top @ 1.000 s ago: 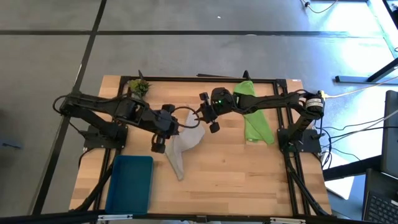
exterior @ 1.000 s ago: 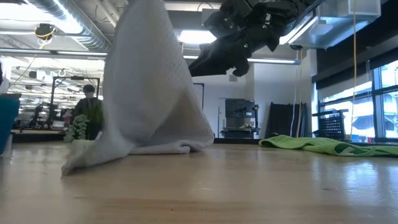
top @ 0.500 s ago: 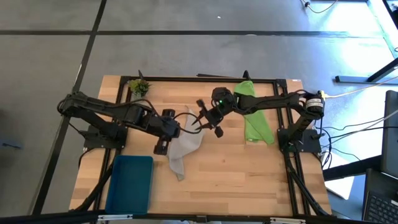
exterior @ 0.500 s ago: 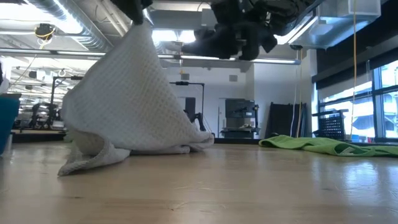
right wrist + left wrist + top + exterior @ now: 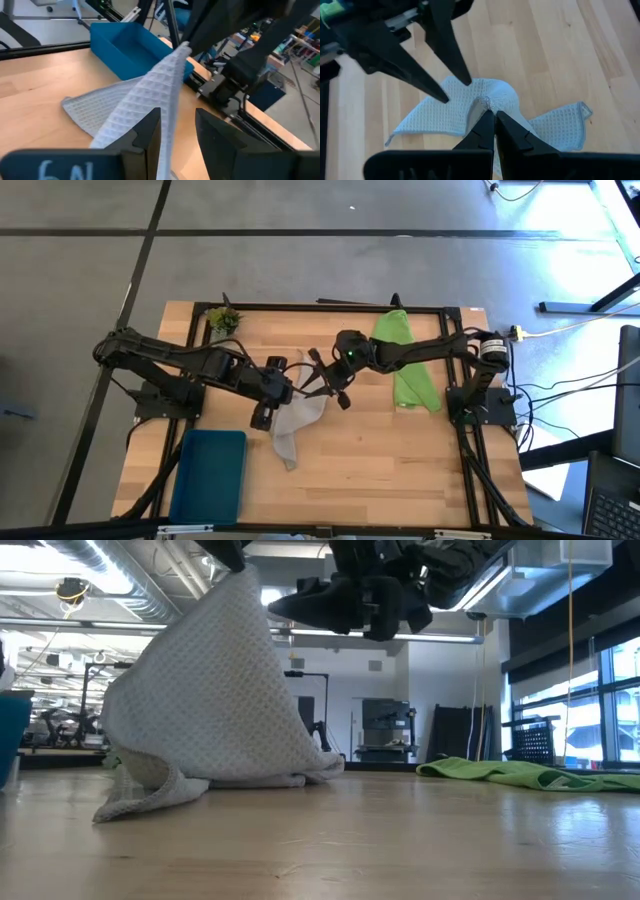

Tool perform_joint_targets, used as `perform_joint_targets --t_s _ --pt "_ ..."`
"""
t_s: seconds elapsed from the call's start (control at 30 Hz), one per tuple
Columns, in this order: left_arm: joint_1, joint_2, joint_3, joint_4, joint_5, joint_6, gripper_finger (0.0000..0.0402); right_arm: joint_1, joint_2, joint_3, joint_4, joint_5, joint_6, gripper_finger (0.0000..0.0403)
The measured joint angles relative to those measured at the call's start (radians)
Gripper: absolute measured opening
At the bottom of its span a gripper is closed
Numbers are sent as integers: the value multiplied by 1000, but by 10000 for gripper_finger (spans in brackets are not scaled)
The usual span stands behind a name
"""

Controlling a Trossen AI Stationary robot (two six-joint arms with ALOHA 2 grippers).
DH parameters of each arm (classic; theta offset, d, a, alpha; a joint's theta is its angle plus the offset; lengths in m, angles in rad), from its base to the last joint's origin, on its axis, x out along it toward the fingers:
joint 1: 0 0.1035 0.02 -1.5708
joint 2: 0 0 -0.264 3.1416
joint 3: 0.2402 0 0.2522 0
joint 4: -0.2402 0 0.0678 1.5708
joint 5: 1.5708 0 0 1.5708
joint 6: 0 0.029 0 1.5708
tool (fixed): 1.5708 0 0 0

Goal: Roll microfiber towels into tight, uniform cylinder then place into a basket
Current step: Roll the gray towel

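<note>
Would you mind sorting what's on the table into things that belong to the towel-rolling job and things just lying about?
Belongs to the job:
- grey towel, pinched and lifted by the shut left pincer
- green towel, lying flat
- teal basket
- right pincer, open beside the raised grey fold

Just lying about:
- small plant sprig at the far corner

My left gripper point(image 5: 228, 552) runs off the low view's top edge; the grey towel point(image 5: 205, 710) perhaps hides the plant.

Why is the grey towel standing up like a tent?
Pinched up: the left gripper holds the grey towel by its peak; its edges rest on the table.
</note>
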Motion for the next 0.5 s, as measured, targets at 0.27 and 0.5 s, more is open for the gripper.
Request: perform_joint_targets --t_s 0.27,0.5 --pt "5 26 -1 29 1 55 0 1 6 0 26 -51 25 122" --pt "29 32 0 46 -6 77 0 2 6 0 20 -73 24 122"
